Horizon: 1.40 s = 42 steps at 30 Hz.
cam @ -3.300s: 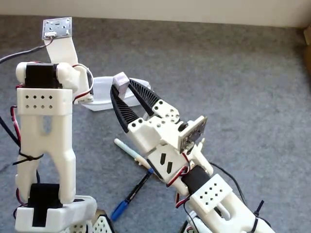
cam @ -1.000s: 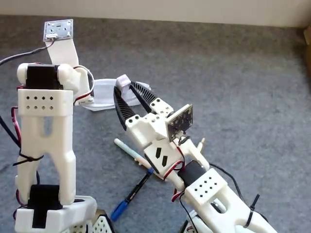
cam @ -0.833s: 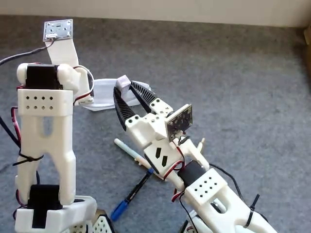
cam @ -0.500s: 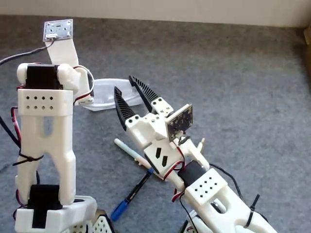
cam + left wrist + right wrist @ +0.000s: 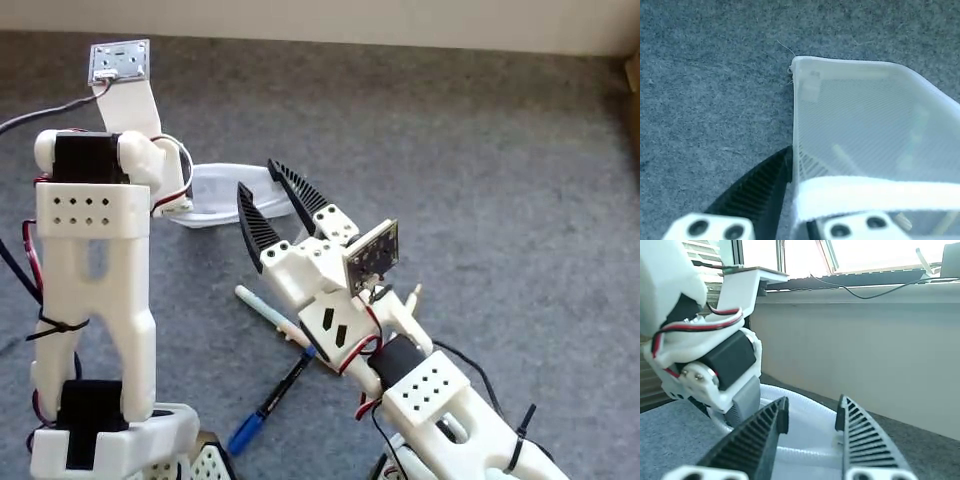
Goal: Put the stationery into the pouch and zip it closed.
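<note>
The white mesh pouch point(image 5: 225, 190) lies on the grey carpet at the upper left. My left gripper point(image 5: 176, 202) is shut on its near edge; in the left wrist view the pouch point(image 5: 865, 115) sits pinched between the two black fingers of that gripper point(image 5: 792, 172), and pale shapes show faintly through the mesh. My right gripper point(image 5: 256, 176) hangs open just over the pouch mouth, nothing between its black fingers point(image 5: 812, 402). Two pens lie on the carpet beside the right arm: a white one point(image 5: 262, 310) and a blue-capped black one point(image 5: 268, 402).
The left arm's tall white body point(image 5: 90, 270) stands at the left, close to the right arm's wrist. The carpet to the right point(image 5: 520, 200) is open floor. A pale wall edge point(image 5: 400, 20) runs along the back.
The right gripper held a small lilac object over the pouch, then opened; the object is gone from its fingers. The gripper has drawn back slightly. The left arm kept still.
</note>
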{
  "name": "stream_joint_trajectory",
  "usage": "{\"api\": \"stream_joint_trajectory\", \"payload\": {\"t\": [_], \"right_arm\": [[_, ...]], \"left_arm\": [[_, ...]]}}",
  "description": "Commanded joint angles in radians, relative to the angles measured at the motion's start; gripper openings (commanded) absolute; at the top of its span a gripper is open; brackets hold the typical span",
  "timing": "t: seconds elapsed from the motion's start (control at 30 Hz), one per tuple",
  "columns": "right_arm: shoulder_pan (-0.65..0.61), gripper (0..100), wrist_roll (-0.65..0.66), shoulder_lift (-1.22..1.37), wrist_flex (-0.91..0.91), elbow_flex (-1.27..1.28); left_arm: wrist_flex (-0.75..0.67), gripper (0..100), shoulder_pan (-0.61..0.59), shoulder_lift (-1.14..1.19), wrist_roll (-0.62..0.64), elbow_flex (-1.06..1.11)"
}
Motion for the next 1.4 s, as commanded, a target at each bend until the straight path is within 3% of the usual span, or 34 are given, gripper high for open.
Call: {"api": "stream_joint_trajectory", "payload": {"t": [0.0, 0.37, 0.6, 0.8, 0.93, 1.07, 1.2, 1.37], "right_arm": [[-0.008, 14.9, -0.003, -0.030, 0.005, -0.007], [-0.007, 14.9, -0.006, -0.030, 0.005, -0.007], [0.065, 14.9, -0.009, -0.030, 0.005, -0.016], [0.124, 14.9, -0.009, -0.030, 0.025, -0.016], [0.170, 14.9, -0.034, -0.030, 0.208, -0.104], [0.239, 14.9, -0.195, -0.019, 0.493, -0.278], [0.254, 14.9, -0.213, -0.018, 0.730, -0.435], [0.266, 14.9, -0.212, -0.008, 0.789, -0.507]], "left_arm": [[0.003, 1, -0.015, 0.015, 0.002, 0.010], [-0.011, 1, -0.015, 0.016, 0.005, 0.021], [-0.172, 1, -0.015, 0.007, 0.009, 0.143], [-0.192, 1, -0.016, 0.007, 0.009, 0.156], [-0.187, 1, -0.019, 0.005, 0.003, 0.156], [-0.186, 1, -0.070, 0.005, 0.006, 0.147], [-0.186, 1, -0.087, 0.005, 0.006, 0.150], [-0.186, 1, -0.090, 0.005, 0.005, 0.154]]}}
